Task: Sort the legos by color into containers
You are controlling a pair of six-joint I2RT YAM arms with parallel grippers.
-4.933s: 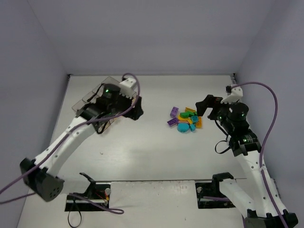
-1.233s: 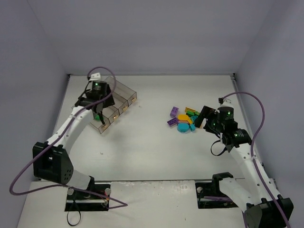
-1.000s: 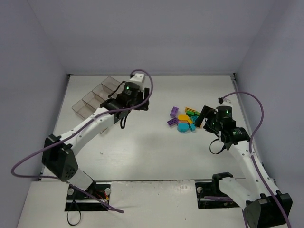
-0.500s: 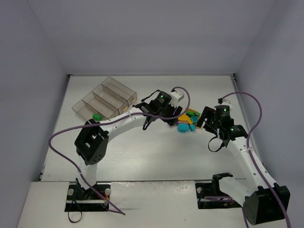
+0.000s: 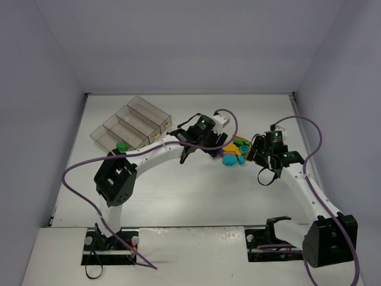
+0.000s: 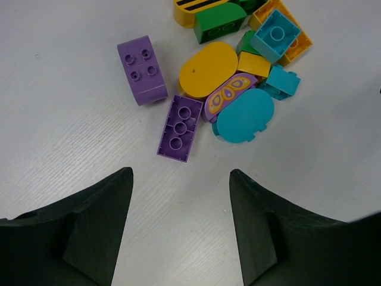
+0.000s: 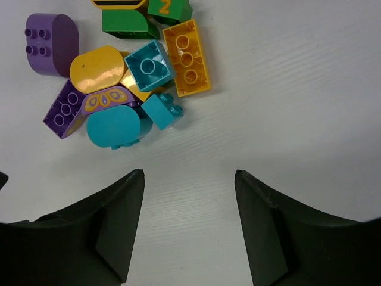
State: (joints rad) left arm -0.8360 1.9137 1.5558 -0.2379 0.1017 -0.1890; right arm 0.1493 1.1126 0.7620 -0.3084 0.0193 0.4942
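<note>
1. The legos point(image 5: 233, 154) lie in a tight heap on the right half of the table point(image 5: 178, 190), well apart from the containers point(image 5: 132, 121) at the far left.
2. One green lego point(image 5: 121, 145) sits apart from the heap, at the near end of the container closest to the table's left edge.
3. On the heap's left side lie a rounded purple brick point(image 6: 141, 70) and a flat purple brick point(image 6: 180, 128), near each other.
4. In the middle, a yellow oval point(image 6: 208, 68), a butterfly piece point(image 6: 230, 95) and a cyan oval point(image 6: 244, 116) touch one another.
5. On the right side, a cyan square point(image 7: 149, 65) lies against an orange brick point(image 7: 186, 58), with a small cyan brick point(image 7: 162, 110) just beside them.
6. The left gripper point(image 6: 178, 179) hangs over the bare table just beside the flat purple brick, its jaws spread and holding nothing.
7. The right gripper point(image 7: 189, 176) hangs on the heap's other side, near the small cyan brick, its jaws also spread and empty.
</note>
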